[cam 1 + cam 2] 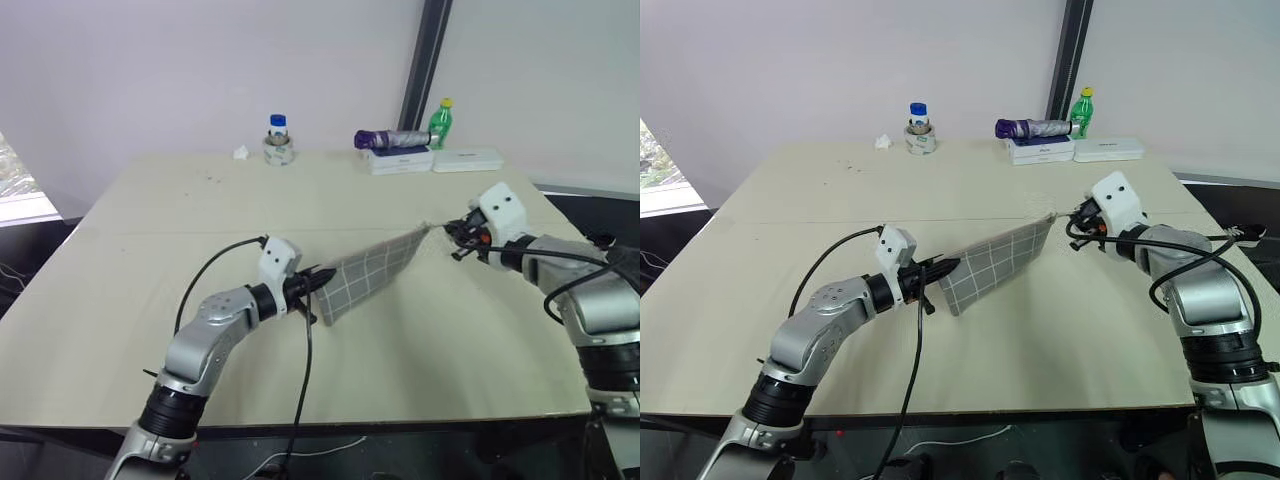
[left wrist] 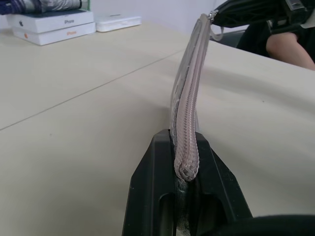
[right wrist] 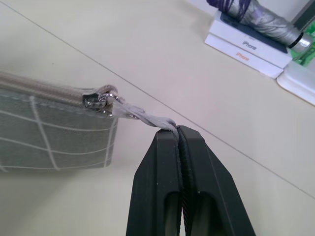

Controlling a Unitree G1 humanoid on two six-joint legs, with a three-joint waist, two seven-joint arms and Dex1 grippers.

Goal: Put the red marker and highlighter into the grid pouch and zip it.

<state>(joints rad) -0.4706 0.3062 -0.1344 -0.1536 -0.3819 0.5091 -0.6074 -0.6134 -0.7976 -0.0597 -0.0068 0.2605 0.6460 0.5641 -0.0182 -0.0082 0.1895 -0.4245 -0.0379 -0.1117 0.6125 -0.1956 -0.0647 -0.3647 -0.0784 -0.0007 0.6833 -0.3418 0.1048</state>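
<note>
The grey grid pouch (image 1: 368, 274) hangs stretched above the table between my two grippers, its zipper edge (image 2: 189, 103) on top and zipped along the length I see. My left gripper (image 1: 318, 280) is shut on the pouch's near end (image 2: 184, 164). My right gripper (image 1: 455, 232) is shut on the zipper pull cord (image 3: 147, 118) at the pouch's far corner, where the metal slider (image 3: 96, 101) sits. The red marker and the highlighter are hidden.
Along the table's far edge (image 1: 330, 155) stand a blue-capped jar on a tape roll (image 1: 278, 140), white phone boxes (image 1: 402, 159) with a folded purple umbrella (image 1: 392, 139) on them, and a green bottle (image 1: 441, 122). A person's arm (image 2: 290, 46) is beyond the table.
</note>
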